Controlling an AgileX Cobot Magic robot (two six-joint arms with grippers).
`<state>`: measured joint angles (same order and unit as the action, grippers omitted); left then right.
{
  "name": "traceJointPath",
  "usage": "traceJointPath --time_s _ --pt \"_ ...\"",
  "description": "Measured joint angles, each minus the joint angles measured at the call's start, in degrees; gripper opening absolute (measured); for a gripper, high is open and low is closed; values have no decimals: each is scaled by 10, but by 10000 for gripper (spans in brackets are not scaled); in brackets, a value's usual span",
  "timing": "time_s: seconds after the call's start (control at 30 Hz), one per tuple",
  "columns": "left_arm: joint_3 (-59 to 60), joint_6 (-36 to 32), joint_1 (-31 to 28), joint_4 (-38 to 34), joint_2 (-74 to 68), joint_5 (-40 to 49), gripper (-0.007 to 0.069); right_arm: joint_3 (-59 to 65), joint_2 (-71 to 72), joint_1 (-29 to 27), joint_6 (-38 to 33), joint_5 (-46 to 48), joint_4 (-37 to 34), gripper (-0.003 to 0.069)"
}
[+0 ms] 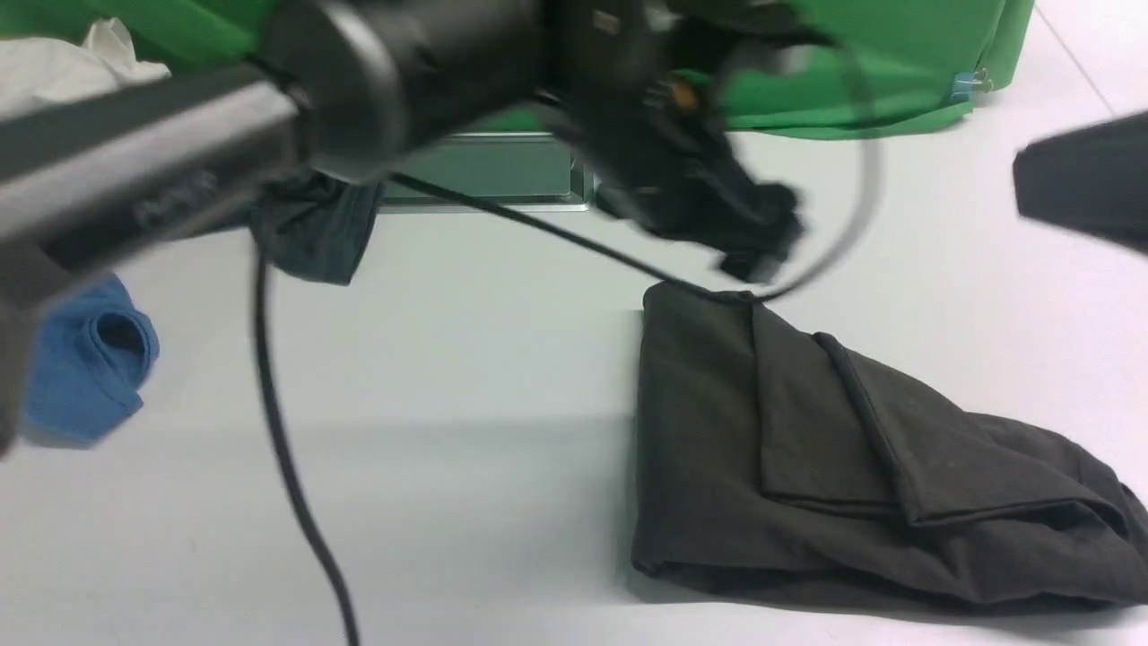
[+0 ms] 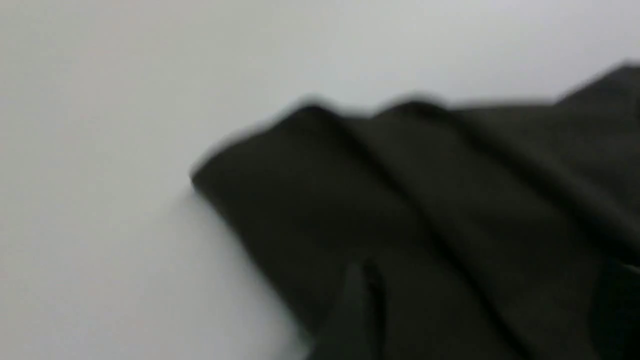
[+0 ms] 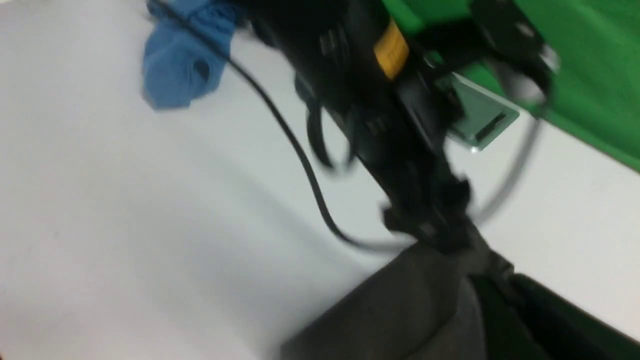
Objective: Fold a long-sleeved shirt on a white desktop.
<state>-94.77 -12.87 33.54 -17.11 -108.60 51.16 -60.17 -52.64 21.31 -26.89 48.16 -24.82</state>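
Dark brownish-black knit long-sleeved shirt (image 1: 807,467) is lying folded into a thick bundle on the matte white tabletop (image 1: 466,377), near-right part of the scene. Layered flaps are showing on top, w/ one hemmed edge running diagonally.

Black left hand (image 1: 752,256), motion-blurred, is hanging over the shirt's far-left corner; not touching the cloth. In the left wrist view one finger (image 2: 356,300) is showing over the dark fabric w/ the other well apart at the frame edge, so this hand is standing wide open and gripping nothing. Dark-grey left arm (image 1: 179,152) is reaching across from the left, w/ a thin black cable (image 1: 280,449) trailing over the tabletop.

Blurred right hand (image 1: 1072,179) is showing only as a dark shape at the right edge, nearer the camera than the shirt. Nearly closed.

Crumpled blue shirt (image 1: 90,359) is sitting at the left, well apart from the bundle. Small bluish-charcoal garment (image 1: 314,229) is lying far-left, just beside the rectangular metal-framed hatch (image 1: 502,170). Bright green cloth backdrop (image 1: 897,63) is draping along the far side.
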Motion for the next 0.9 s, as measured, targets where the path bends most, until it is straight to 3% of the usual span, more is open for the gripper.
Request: traceJointPath --time_s 0.03,0.07,0.13,0.2,0.27,0.53,0.9 --pt "5 -5 -5 -9 0 0 500 7 -2 0 -1 -2 0 76" --pt "57 -42 -18 -82 0 -21 365 41 -15 0 -1 -19 -2 79" --pt "122 -66 -20 -130 -8 -78 181 93 -39 0 -1 -50 -8 82" --pt "168 -79 -15 -146 -22 -129 75 141 -61 0 -2 -90 -22 83" --pt "206 -94 -12 -158 -43 -156 35 178 -81 0 -3 -130 -37 83" --pt "245 -126 -11 -207 -63 -195 20 212 -220 32 -83 -211 -84 83" --pt "248 -126 -11 -213 -62 -197 20 138 -354 86 -105 -266 -91 83"
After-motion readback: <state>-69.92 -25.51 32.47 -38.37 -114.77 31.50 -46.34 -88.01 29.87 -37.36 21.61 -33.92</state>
